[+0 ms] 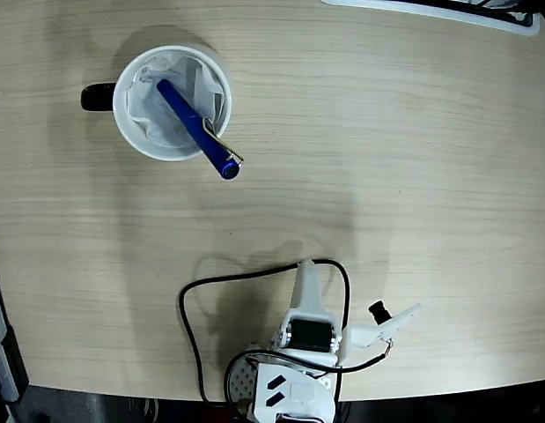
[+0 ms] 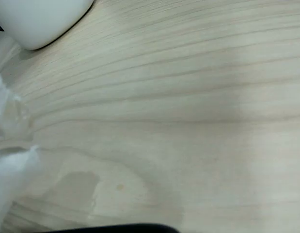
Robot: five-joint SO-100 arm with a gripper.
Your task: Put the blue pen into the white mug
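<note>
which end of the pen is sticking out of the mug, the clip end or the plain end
The clip end. The blue pen leans in the white mug, silver clip and cap past the lower-right rim; the plain end is down in the paper lining.

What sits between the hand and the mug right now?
Nothing but bare table. The fixed view shows open wood between the hand and the mug, with the pen already inside.

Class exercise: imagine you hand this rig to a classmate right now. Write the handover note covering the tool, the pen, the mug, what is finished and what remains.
Tool: shut, empty, pulled back near the arm's base at the table's lower edge in the fixed view.
Slim glossy blue pen: standing slanted inside the round white ceramic mug, clip end sticking out over the rim.
Mug: upright on the wooden table, black handle pointing left, white paper inside.
Done: pen is in the mug.
Left: nothing apparent.
</note>
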